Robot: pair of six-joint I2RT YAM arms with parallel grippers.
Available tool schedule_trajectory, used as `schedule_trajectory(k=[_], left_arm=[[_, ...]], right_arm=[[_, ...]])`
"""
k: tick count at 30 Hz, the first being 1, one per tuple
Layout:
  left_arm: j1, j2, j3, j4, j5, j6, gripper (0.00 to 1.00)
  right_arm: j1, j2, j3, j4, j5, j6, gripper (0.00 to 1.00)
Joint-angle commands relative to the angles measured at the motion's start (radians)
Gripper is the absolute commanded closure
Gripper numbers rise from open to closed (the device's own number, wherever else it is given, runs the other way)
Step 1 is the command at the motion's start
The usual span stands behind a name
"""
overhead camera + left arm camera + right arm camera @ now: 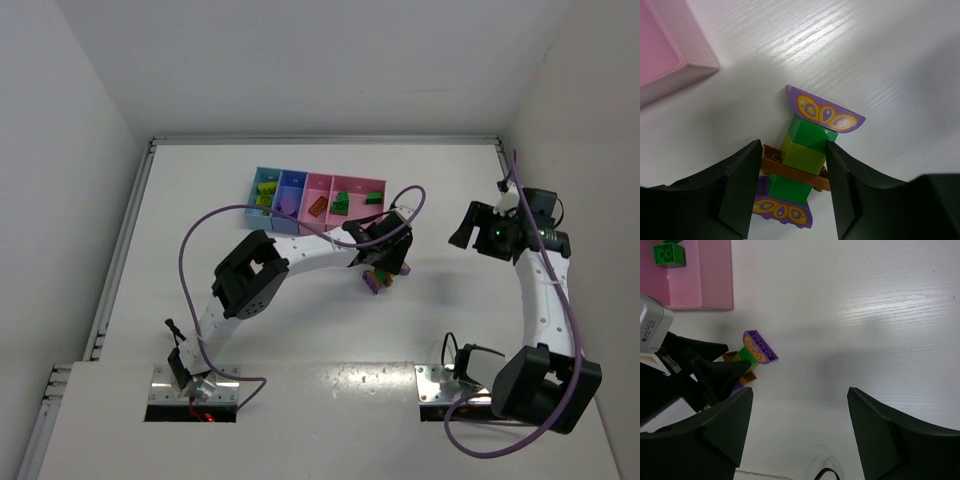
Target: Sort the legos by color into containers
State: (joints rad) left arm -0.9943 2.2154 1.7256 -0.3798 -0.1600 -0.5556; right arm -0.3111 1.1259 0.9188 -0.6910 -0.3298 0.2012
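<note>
You are partway through: the containers (300, 177) at the far side of the bench (300, 340) already hold bricks. There is what looks like an orange piece (316, 207) in the narrow pink bin (318, 183) and green bricks (341, 205) in the wider pink bin (356, 184). The two blue bins (291, 181) hold small pieces, lime in the lighter bin and purple in the darker one. As far as you can see, what is left is the multicolour stack (807, 137), made of purple ends, green and lime bricks and an orange plate. It sits just in front of the pink bins, and I judge it must be pulled apart before each colour goes home. Your left hand (795, 150) is part open around it, fingers (740, 190) at the plate's ends but not yet gripping. Your right hand (800, 395) hangs released, nothing in it, well apart to the side. You cannot tell whether the stack rests on the bench or is lifted, and its lower end is partly hidden behind the left fingers.
</note>
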Motion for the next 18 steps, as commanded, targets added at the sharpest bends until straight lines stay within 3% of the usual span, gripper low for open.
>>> schedule_trajectory(k=[1,12,18], left_arm=[[-0.012,-0.074,-0.018,0.024,-0.006,0.033,0.41],[-0.021,-0.126,-0.029,0.059,0.025,0.181,0.38],[-0.021,-0.138,-0.04,0.076,0.115,0.247,0.38]], right_arm=[[-0.003,-0.029,0.005,-0.002,-0.025,-0.013,0.23],[-0.003,-0.038,0.005,-0.002,-0.034,-0.013,0.22],[-0.003,-0.048,0.005,-0.002,-0.034,-0.013,0.22]])
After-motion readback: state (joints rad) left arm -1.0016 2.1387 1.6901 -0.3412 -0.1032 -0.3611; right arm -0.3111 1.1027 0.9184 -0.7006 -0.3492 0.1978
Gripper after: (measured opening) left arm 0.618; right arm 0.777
